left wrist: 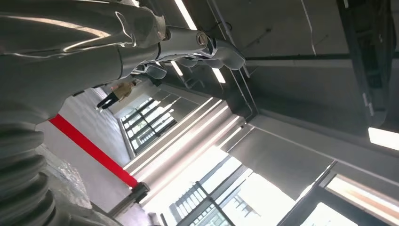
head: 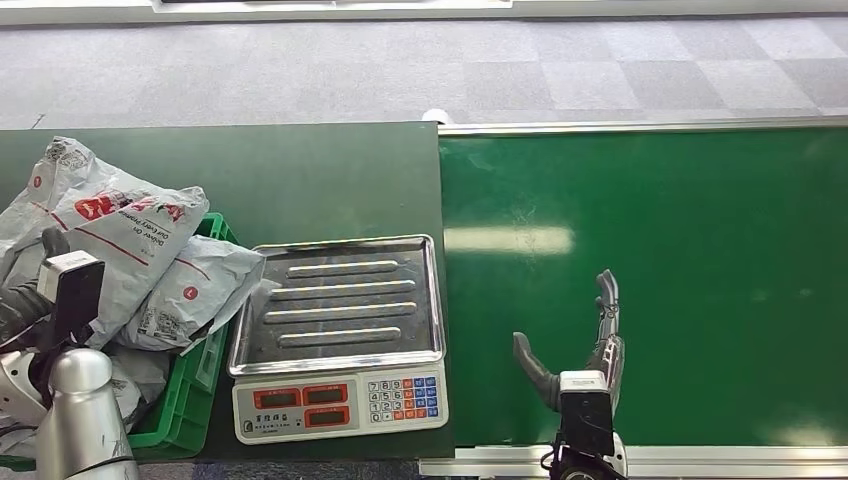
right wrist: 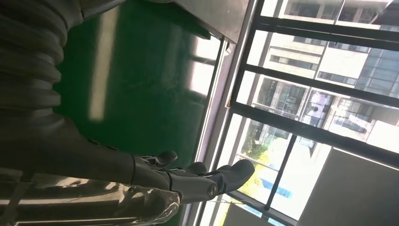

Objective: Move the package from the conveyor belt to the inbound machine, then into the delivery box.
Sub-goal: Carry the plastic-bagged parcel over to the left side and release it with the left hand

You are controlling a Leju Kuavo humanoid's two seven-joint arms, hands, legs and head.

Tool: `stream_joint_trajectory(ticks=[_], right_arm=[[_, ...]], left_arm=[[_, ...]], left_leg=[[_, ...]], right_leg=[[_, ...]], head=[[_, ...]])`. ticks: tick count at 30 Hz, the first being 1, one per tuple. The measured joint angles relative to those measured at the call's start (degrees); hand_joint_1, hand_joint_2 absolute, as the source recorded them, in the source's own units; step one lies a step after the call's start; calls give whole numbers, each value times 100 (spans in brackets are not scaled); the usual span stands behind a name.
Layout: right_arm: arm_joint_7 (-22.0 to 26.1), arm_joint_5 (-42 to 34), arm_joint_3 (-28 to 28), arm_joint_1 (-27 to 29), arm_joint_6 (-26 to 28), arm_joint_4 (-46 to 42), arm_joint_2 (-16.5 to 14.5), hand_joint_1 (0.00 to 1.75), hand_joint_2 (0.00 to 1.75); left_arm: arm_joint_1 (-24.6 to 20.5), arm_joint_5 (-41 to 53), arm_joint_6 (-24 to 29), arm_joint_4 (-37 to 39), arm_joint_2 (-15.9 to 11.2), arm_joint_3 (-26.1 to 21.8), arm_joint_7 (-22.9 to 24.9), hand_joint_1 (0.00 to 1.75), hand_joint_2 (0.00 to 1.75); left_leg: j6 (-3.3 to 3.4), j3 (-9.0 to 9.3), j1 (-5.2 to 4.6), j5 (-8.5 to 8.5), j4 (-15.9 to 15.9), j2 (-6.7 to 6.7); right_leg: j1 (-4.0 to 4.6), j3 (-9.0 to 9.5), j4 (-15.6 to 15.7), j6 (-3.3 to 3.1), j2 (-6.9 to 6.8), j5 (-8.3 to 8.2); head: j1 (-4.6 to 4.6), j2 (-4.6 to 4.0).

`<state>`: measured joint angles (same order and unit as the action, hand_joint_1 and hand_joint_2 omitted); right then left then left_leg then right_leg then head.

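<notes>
The right hand is hovering at 5 o'clock, fingers apart, holding nothing, over the bare conveyor belt. Packages are lying in the green box at 9 o'clock. The left hand's state: open and empty. Judged step: awaiting the next package; the next move calls for grasping it.

**One camera high, two at the wrists**

The head camera looks steeply down on the conveyor belt and scale. Both wrist cameras sit close behind their hands, tilted upward toward ceiling and windows; the right one shares the belt.
</notes>
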<state>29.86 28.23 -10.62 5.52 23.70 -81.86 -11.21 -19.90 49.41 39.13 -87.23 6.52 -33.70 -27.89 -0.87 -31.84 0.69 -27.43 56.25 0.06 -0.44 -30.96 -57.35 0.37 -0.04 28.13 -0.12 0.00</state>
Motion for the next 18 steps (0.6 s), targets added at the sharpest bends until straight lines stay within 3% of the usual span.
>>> stream_joint_trajectory(ticks=[6, 14, 18], right_arm=[[40, -68, 0, -32, 27, 89, 0, 0, 175], [101, -137, 2, -49, 69, 208, 0, 0, 175], [135, -185, 17, -52, 56, 243, 9, 0, 175]], left_arm=[[295, -1198, -1, -928, 444, 319, -1148, 0, 175], [896, -2128, -4, -1951, 500, 1422, -1187, 0, 175], [1233, -2267, -175, -2214, 228, 2223, -1180, 0, 175]], left_leg=[[0, 0, 0, 0, 0, 1], [0, 0, 0, 0, 0, 0], [0, 3, 1, 0, 0, 0]], right_leg=[[0, 0, 0, 0, 1, 0], [0, 0, 0, 0, 0, 0], [0, 0, 0, 0, 0, 0]], head=[[1, 0], [0, 0], [-1, 0]])
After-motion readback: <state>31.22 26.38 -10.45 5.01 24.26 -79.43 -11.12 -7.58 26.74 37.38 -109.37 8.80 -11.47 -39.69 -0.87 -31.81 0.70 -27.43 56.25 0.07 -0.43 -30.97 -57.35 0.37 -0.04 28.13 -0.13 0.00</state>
